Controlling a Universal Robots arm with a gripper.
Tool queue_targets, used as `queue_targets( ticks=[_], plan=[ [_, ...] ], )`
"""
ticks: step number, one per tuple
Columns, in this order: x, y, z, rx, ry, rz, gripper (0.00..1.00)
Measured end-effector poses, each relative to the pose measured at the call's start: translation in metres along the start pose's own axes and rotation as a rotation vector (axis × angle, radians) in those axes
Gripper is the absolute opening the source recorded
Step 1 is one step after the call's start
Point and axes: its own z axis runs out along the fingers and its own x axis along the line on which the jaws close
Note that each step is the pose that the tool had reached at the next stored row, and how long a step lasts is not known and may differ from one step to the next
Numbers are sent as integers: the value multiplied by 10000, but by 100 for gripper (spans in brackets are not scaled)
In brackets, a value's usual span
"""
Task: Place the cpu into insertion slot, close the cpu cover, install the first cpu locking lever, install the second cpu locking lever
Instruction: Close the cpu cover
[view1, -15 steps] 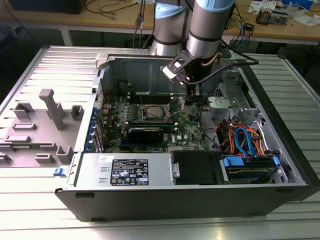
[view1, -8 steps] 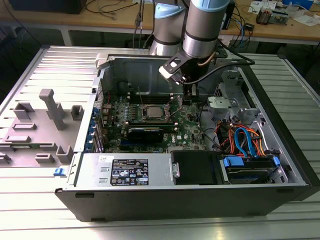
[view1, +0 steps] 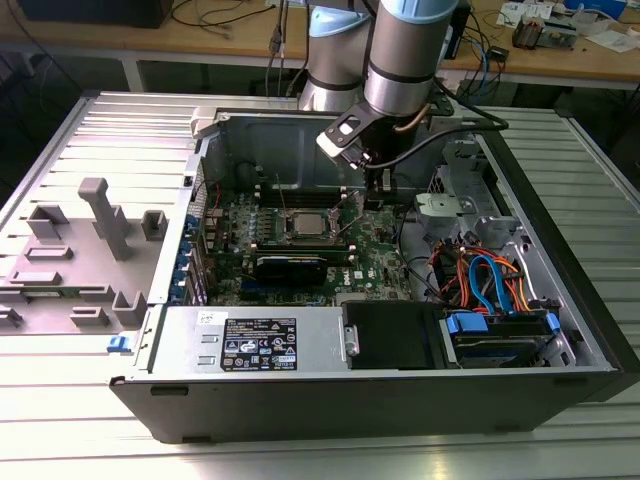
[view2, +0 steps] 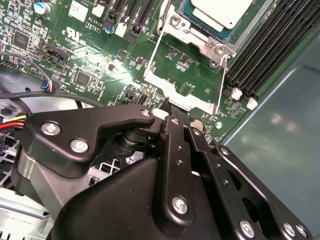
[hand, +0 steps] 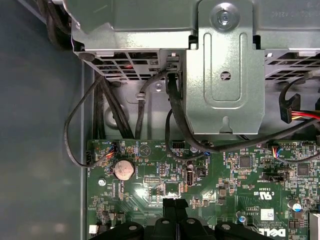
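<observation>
Hand (view2: 170, 114), seemingly clenched, is held at the free edge of the cover (view2: 192, 102), which is flipped open toward it; beyond its hinge, the chip (view2: 220, 10) is seated in the slot (view2: 197, 42).

Ribbed metal table (view1: 60, 130), wooden workbench (view1: 150, 42) behind

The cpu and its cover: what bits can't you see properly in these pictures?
- cpu: cut off by the picture's edge in the second wrist view, so how it is seated is unclear.
- cpu cover: in the second wrist view the end effector hides its near edge. Contact cannot be told.
- insertion slot: too small in the exterior view for detail.
</observation>
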Motion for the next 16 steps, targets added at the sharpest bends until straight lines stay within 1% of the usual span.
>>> queue_targets(
  ticks=[4,9,13,16],
  plan=[
    [0,-5,0,0,0,0,11],
    [0,-51,0,0,0,0,11],
    [1,-60,-2,-1,12,2,11],
    [0,-65,-19,-1,18,15,11]
  ],
)
